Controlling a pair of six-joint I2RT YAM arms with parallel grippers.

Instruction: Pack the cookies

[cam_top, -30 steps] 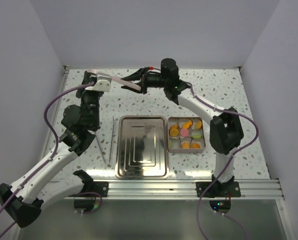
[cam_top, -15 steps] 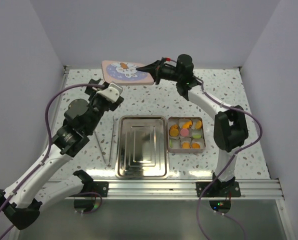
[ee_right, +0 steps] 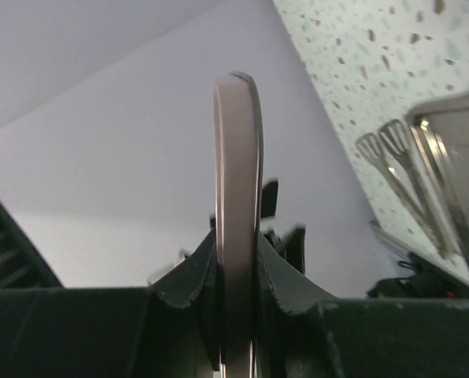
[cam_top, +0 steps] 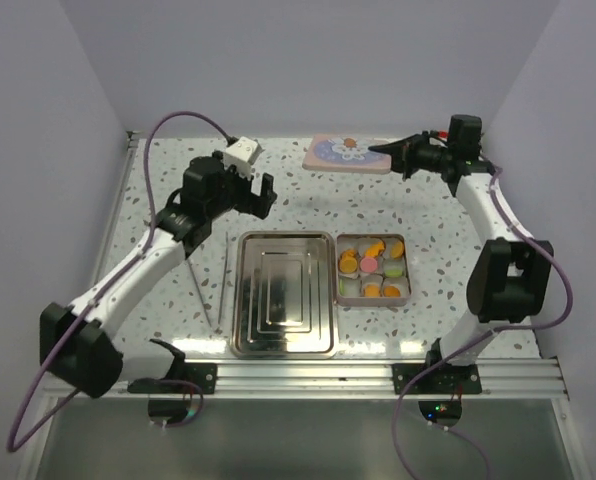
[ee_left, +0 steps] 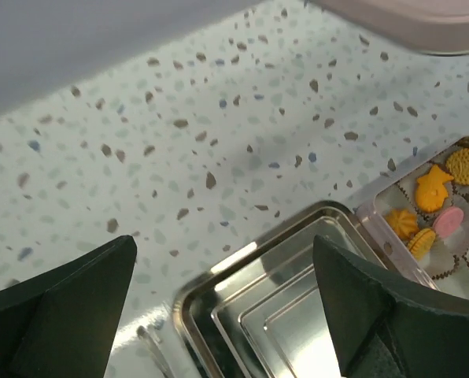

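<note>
Since the left fingers [ee_left: 61,307] opened, the right fingers [ee_right: 286,283] alone grip the lid [cam_top: 348,153] at three o'clock, so the cookies [cam_top: 370,265] can be covered.

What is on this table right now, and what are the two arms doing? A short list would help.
cookies: orange, green and one pink, lying in the tin's compartments
tin: open, right of the tray
tray: steel, at the table's centre
lid: flowered, held near the table's back edge
tongs: lying left of the tray
left jaws: wide open, holding nothing
right jaws: shut on the lid's edge
</note>
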